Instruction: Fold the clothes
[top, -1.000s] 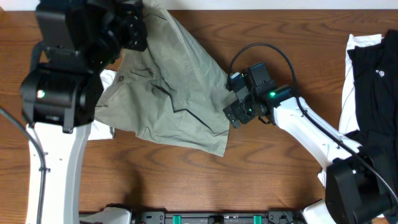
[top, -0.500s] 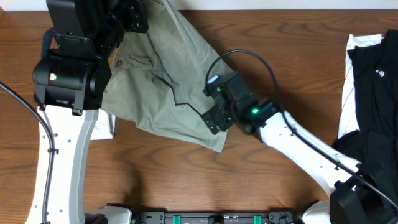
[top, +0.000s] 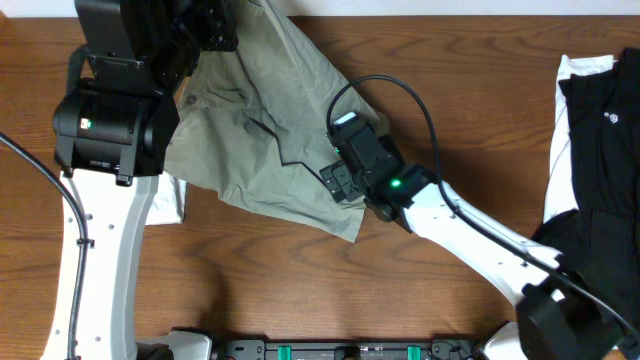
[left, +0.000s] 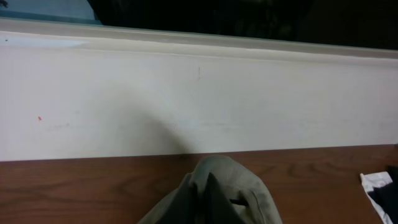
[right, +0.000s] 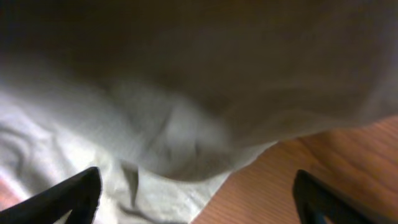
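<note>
The khaki shorts (top: 270, 130) hang from my left gripper above the wooden table. My left gripper (top: 213, 28) is high above the table, shut on the shorts' upper end. The left wrist view shows a bunch of the khaki fabric (left: 224, 190) at the bottom, with the dark, shut fingers in front of it. My right gripper (top: 335, 182) hovers over the shorts' right edge. In the right wrist view its fingers (right: 199, 199) are wide open and empty, with the fabric edge (right: 180, 124) and bare wood between them.
A white garment (top: 572, 100) and a black garment with white trim (top: 605, 140) lie at the right edge. A white cloth (top: 172, 205) sticks out beside the left arm's base. A white wall strip (left: 199, 99) runs along the table's far edge.
My right gripper has moved left, from beside the shorts' right edge to over it. My left arm shifted slightly at first, then held still with the fabric.
</note>
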